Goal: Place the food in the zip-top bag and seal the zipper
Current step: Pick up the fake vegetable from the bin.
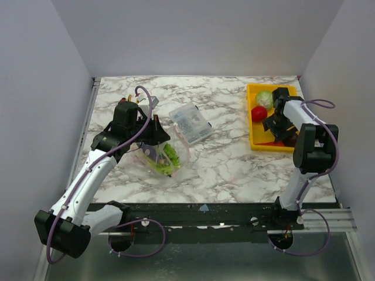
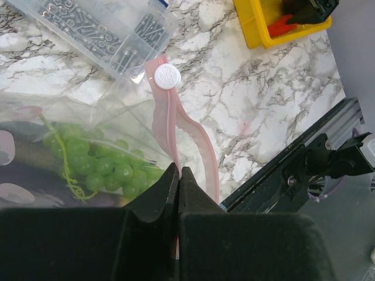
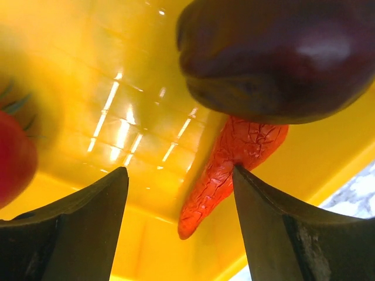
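Observation:
The clear zip-top bag (image 1: 159, 153) lies left of centre with a green grape bunch (image 2: 96, 164) inside. Its pink zipper (image 2: 170, 120) hangs open in a loop, with a white slider (image 2: 167, 76) at the far end. My left gripper (image 2: 179, 171) is shut on the pink zipper edge of the bag, seen from above in the top view (image 1: 153, 133). My right gripper (image 3: 179, 175) is open inside the yellow bin (image 1: 256, 126), around a wrinkled red chili (image 3: 225, 175), below a dark maroon piece (image 3: 275, 58). A red round fruit (image 1: 259, 113) and the pale green cabbage ball (image 1: 265, 98) lie in the bin.
A rigid clear plastic box of screws (image 1: 190, 123) stands just behind the bag. The yellow bin sits at the table's right side near the wall. The black front rail (image 1: 222, 213) runs along the near edge.

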